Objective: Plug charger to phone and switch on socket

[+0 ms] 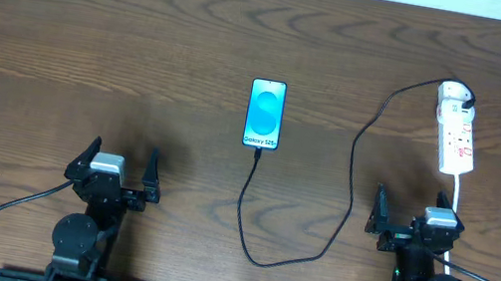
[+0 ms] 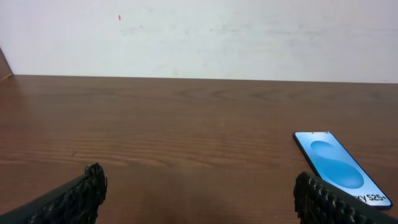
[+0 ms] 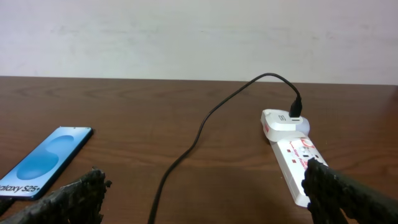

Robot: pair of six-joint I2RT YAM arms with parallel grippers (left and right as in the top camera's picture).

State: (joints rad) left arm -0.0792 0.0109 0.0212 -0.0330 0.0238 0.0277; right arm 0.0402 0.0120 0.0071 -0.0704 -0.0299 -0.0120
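The phone (image 1: 265, 114) lies flat at the table's centre, blue screen up; it also shows in the left wrist view (image 2: 341, 167) and the right wrist view (image 3: 45, 162). The black charger cable (image 1: 351, 167) runs from the phone's near end, where its tip sits against the phone, loops toward me, then goes up to a white adapter on the far end of the white socket strip (image 1: 457, 133), also seen in the right wrist view (image 3: 292, 155). My left gripper (image 1: 113, 174) is open and empty at the front left. My right gripper (image 1: 413, 219) is open and empty just in front of the strip.
The strip's white cord (image 1: 456, 198) runs toward me past the right arm. Brown wooden table (image 1: 94, 45) all around; a white wall (image 2: 199, 31) stands behind its far edge.
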